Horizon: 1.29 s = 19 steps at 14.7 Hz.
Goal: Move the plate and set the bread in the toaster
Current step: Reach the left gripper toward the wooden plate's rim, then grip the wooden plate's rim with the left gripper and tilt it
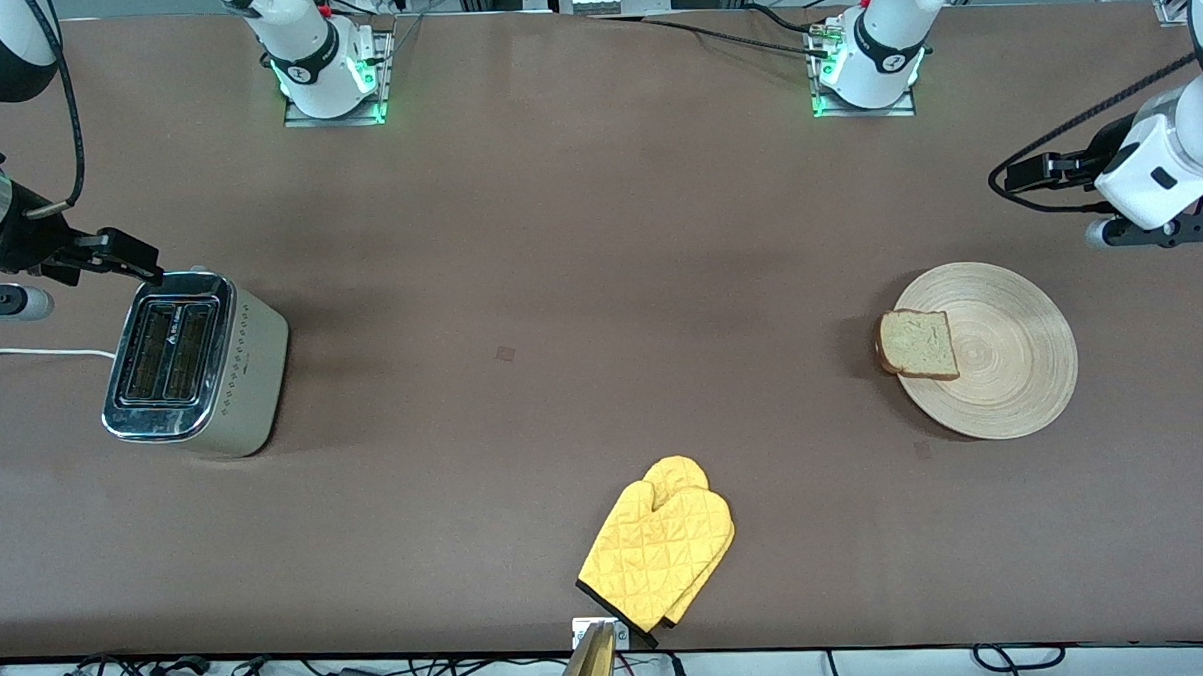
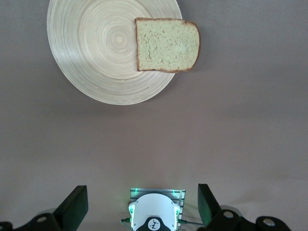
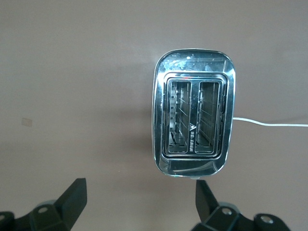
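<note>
A round tan wooden plate (image 1: 1012, 354) (image 2: 96, 48) lies toward the left arm's end of the table. One slice of speckled bread (image 1: 919, 343) (image 2: 167, 44) rests flat on its rim and overhangs the edge that faces the toaster. The chrome-topped toaster (image 1: 197, 367) (image 3: 192, 113) stands upright toward the right arm's end, both slots empty. My left gripper (image 1: 1031, 175) (image 2: 142, 192) hangs open over bare table beside the plate, holding nothing. My right gripper (image 1: 123, 253) (image 3: 139, 187) hangs open over the table just off one end of the toaster, also holding nothing.
A yellow quilted oven mitt (image 1: 659, 551) lies near the table edge closest to the front camera, midway along it. The toaster's white cord (image 1: 22, 352) (image 3: 269, 123) trails off toward the right arm's end. Brown table surface stretches between toaster and plate.
</note>
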Available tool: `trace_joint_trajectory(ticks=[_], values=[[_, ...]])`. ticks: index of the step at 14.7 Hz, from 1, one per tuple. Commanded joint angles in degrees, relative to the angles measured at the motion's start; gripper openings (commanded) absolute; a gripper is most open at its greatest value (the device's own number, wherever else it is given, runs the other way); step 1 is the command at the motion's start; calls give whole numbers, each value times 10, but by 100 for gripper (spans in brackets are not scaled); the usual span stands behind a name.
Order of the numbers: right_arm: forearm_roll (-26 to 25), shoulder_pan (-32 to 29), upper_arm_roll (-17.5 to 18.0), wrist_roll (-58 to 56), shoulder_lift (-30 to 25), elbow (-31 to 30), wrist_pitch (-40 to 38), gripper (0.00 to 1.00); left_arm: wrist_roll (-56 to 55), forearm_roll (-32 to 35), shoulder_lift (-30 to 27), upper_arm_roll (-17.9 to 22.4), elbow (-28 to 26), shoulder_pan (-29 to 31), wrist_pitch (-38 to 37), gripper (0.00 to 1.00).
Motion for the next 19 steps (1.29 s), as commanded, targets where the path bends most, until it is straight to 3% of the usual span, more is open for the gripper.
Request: trace_joint_trajectory(ticks=[1,4,7,10,16,19], values=[[1,1,-1,-5,-1,8,-11,100,14,-11,64,0,72,37,-30,100],[1,1,-1,-5,-1,8,-11,100,155,-65,107,0,74,110,-23,100],[1,1,-1,-5,-1,8,-11,100,178,-144,155,-1,71,185,-25,100],[2,0,-1,-5,-1,8,-12,100,179,-153,189,-3,67,189,-12,100],[2,0,-1,-5,-1,8,-12,100,288,-221,316,-5,45,221,92,98],[2,0,-1,-5,-1,8,-12,100,309,-227,344,-5,45,225,131,98]])
